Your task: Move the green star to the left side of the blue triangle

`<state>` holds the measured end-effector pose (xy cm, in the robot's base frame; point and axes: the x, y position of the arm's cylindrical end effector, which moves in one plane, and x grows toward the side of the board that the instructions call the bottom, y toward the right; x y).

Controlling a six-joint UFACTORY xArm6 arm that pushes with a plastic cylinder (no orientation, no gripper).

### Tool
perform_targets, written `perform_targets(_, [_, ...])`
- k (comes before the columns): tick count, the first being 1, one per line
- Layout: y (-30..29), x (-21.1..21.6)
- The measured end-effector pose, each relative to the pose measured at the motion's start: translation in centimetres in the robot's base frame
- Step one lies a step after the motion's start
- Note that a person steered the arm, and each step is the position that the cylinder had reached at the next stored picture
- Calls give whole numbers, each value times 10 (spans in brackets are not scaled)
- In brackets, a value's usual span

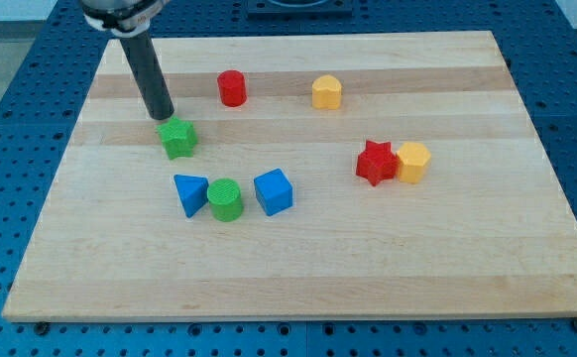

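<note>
The green star (pixel 178 137) lies on the wooden board at the view's upper left. My tip (pixel 164 116) stands just above and left of it, touching or nearly touching its top-left edge. The blue triangle (pixel 189 192) lies below the star, toward the view's bottom. A green cylinder (pixel 225 199) sits right against the triangle's right side, and a blue cube (pixel 274 191) is just right of the cylinder.
A red cylinder (pixel 232 88) and a yellow block (pixel 327 92) lie near the view's top. A red star (pixel 376 163) touches a yellow hexagonal block (pixel 412 162) at the right. The board's left edge (pixel 58 188) runs left of the triangle.
</note>
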<state>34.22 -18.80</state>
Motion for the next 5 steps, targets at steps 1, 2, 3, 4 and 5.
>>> perform_targets(1, [11,-9])
perform_targets(2, [13,6])
perform_targets(3, [-1,30])
perform_targets(4, [-3,44])
perform_targets(5, [-3,38])
